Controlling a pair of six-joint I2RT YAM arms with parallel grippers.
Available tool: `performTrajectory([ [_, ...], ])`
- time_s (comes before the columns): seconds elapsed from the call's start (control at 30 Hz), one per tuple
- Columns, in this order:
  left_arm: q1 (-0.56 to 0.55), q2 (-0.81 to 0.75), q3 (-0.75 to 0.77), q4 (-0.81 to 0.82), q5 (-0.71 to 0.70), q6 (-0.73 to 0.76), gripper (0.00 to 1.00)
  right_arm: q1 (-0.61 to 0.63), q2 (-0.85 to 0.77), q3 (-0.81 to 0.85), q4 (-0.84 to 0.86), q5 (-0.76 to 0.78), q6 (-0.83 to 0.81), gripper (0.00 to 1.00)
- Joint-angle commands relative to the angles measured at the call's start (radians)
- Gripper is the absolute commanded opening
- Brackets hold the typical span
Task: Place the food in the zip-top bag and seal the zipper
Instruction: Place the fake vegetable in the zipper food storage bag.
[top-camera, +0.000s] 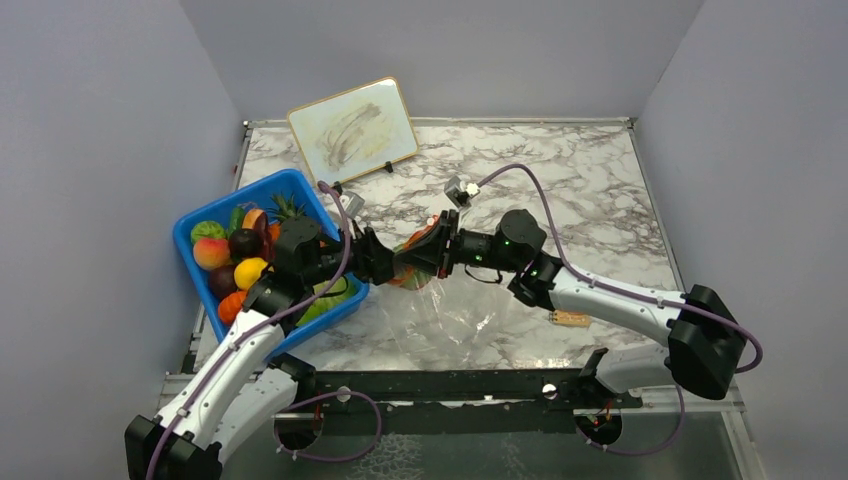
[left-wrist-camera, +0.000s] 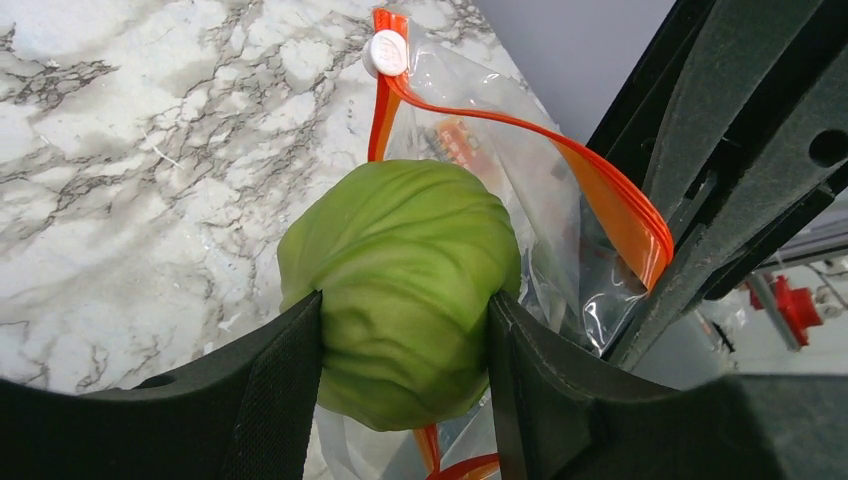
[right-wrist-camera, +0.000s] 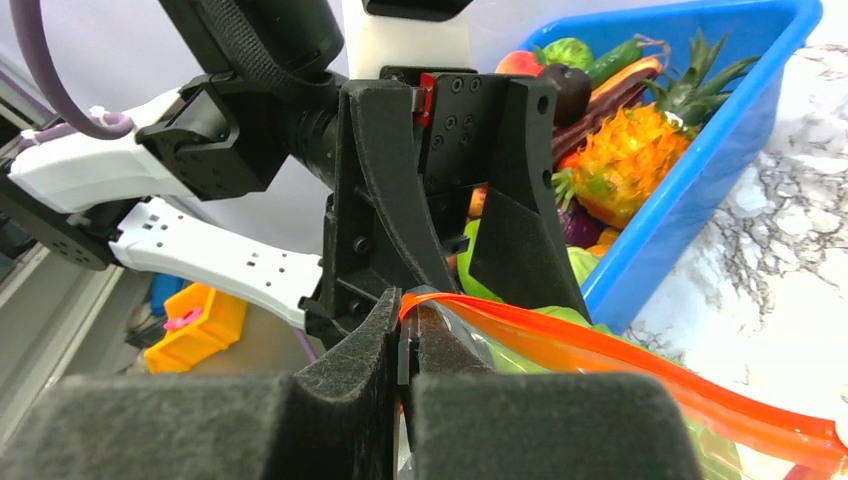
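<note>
Now: my left gripper (left-wrist-camera: 405, 305) clamps the round green plastic cabbage (left-wrist-camera: 400, 240), centre frame, at the mouth of the clear crinkly zip-top bag (left-wrist-camera: 520, 190); my right gripper (right-wrist-camera: 402, 335) pinches the orange-red zipper strip (right-wrist-camera: 600, 345). I should push deeper before releasing.

Green food (left-wrist-camera: 400, 250) sides hid by left end effector (left-wrist-camera: 403, 300); zip-top bag (left-wrist-camera: 510, 190) cut off at frame bottom. Tan item (top-camera: 571, 319), worktop (top-camera: 600, 190) lower right: too small to ID.

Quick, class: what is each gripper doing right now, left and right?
Left gripper: fingers closed on the green toy cabbage.
Right gripper: shut on the orange-red zipper.
</note>
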Motion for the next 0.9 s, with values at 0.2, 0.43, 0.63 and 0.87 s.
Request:
performTrajectory([
  [0.2,-0.013,-0.18,0.006,0.048,0.238,0.391,0.07,0.0,0.072,0.084,-0.078,0.085,0.098,0.01],
  [0.43,-0.013,-0.251,-0.017,0.137,0.341,0.508,0.05,-0.001,0.108,0.114,-0.102,0.085,0.173,0.01],
  [0.63,-0.013,-0.213,0.047,0.112,0.299,0.526,0.19,-0.001,0.102,0.114,-0.039,0.032,0.121,0.01],
  [0.87,-0.014,-0.203,0.086,0.087,0.27,0.476,0.23,-0.001,0.027,0.037,0.068,0.001,0.074,0.01],
])
